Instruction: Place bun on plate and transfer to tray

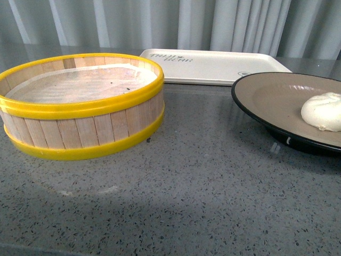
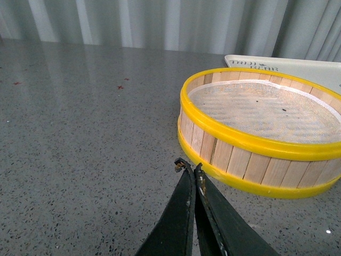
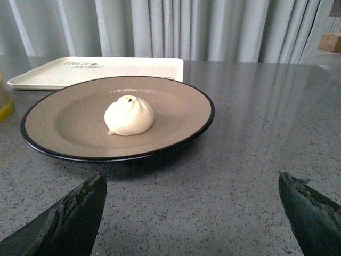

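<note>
1 bun (image 3: pixel 129 116) on plate (image 3: pixel 64 114); tray (image 3: pixel 128 68) lettering unreadable

- It looks like a staged test space set up as a food-serving counter.
- A grey speckled stone-look countertop (image 1: pixel 186 192) bears serving ware: a wooden steamer basket (image 1: pixel 80 112), a cream tray (image 1: pixel 213 66) and a plate (image 1: pixel 266 98).
- Pale grey pleated curtains (image 1: pixel 213 24) close off the background.
- A cardboard box (image 3: pixel 333 41) stands far behind.

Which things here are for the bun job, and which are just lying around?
For the job: bun, already on the plate; tray, with nothing on it yet.
Just lying around: wooden basket with yellow rings; curtain behind the table.
</note>
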